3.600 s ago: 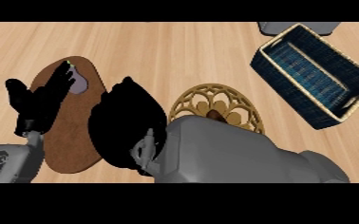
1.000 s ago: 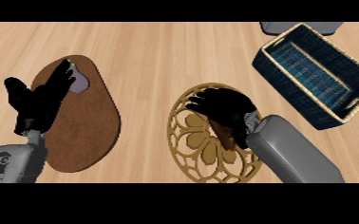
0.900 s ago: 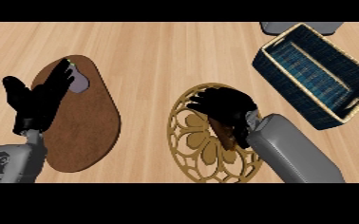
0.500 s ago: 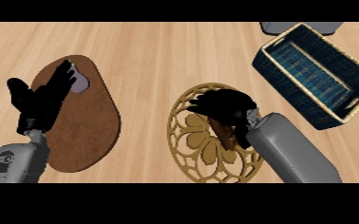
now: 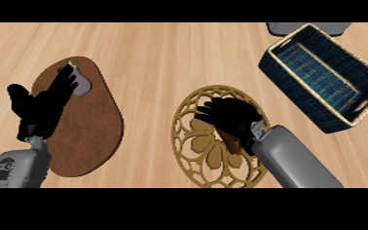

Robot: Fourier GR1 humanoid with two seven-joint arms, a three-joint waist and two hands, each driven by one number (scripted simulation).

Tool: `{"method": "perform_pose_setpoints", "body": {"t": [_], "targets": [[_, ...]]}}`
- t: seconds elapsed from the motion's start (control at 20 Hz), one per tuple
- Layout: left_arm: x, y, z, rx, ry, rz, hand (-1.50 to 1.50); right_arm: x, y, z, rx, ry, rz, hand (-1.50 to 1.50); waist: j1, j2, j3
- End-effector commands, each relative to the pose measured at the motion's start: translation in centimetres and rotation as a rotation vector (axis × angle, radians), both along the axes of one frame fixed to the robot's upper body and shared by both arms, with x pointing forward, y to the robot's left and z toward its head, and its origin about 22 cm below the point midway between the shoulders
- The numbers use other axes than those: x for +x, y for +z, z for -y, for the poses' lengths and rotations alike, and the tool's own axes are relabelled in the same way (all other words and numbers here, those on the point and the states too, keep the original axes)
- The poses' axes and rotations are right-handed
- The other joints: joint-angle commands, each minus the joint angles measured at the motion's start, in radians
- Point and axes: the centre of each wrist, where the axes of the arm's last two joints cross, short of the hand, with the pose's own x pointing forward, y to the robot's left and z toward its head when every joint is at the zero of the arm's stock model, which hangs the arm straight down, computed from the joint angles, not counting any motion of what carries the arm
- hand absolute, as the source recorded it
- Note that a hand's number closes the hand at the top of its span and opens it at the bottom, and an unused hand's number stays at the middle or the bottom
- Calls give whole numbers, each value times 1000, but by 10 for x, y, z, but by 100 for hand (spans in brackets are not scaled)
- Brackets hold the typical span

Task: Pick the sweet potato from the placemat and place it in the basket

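No text, label, brand, number or sign can be read anywhere here.

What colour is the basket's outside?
Dark blue weave with a tan rim, seen in the head view: basket.

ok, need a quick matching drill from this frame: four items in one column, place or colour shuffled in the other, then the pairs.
Items:
1. basket
2. board
3. left hand
4. right hand

Descriptions:
A. over the gold openwork placemat
B. dark blue, upper right
C. brown oval, left side
D. fingers lying over the board's top end

Pairs: 1-B, 2-C, 3-D, 4-A
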Motion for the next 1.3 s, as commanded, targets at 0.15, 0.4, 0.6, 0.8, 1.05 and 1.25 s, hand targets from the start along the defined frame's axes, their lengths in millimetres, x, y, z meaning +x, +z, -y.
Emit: {"method": "perform_pose_setpoints", "body": {"t": [0.15,0.4,0.6,0.8,1.05,1.25], "targets": [[-2,27,-7,17,-6,5,0,4,-5,3,-79,50,40,150,4,-1,0],[7,12,-2,0,-9,-3,0,-15,-18,-1,-121,89,57,150,-3,-1,0],[-6,-1,0,4,-4,6,0,-2,-28,2,-126,115,42,150,1,0,0],[13,16,7,-9,-8,9,0,2,-44,-11,-58,-107,62,150,3,3,1],[2,5,-6,-3,30,7,0,20,-19,18,231,-731,141,150,-57,1,11],[7,9,0,3,3,21,0,29,-11,35,338,-1077,191,150,9,14,9]]}}
